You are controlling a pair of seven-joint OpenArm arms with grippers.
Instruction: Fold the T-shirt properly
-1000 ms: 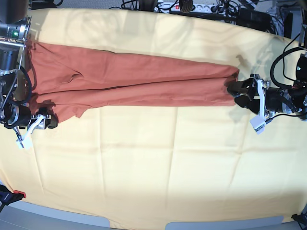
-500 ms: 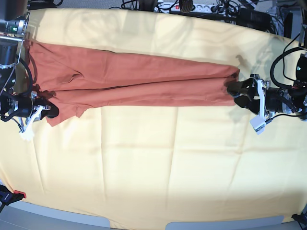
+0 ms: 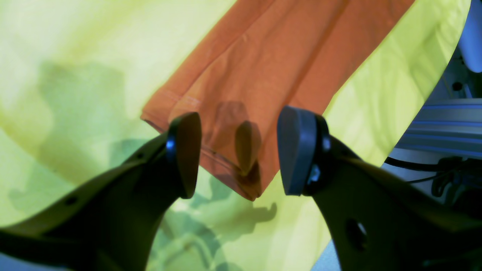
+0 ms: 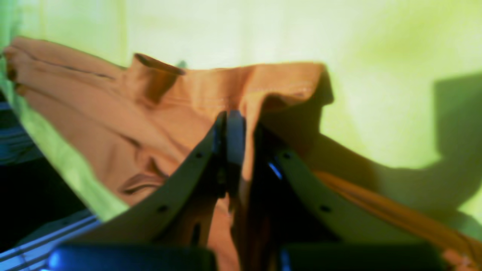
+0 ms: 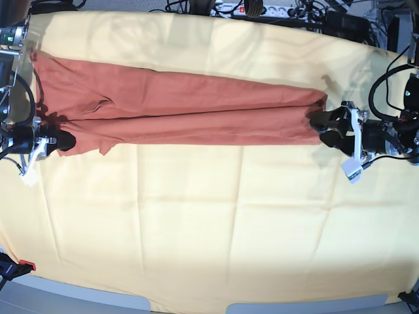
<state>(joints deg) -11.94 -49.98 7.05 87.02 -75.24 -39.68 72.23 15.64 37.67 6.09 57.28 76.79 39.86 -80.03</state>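
Note:
The rust-orange T-shirt (image 5: 190, 108) lies folded lengthwise into a long band across the yellow cloth (image 5: 209, 222). At its left end my right gripper (image 5: 61, 140) is shut on the near corner. In the right wrist view the fingers (image 4: 234, 143) pinch a raised ridge of the T-shirt (image 4: 150, 109). At the right end my left gripper (image 5: 319, 129) stands open at the hem. In the left wrist view the hem corner of the T-shirt (image 3: 282, 56) lies below and between the two pads of the left gripper (image 3: 241, 154), apart from both.
The yellow cloth covers the whole table. Cables and a power strip (image 5: 262, 9) run along the back edge. The grey table rim (image 5: 98, 297) shows at the front. Both arm bodies sit at the left and right table edges.
My right gripper has moved from the bare cloth up to the shirt's near left corner and shut on it; the loose flap there has drawn in. The left arm has not moved.

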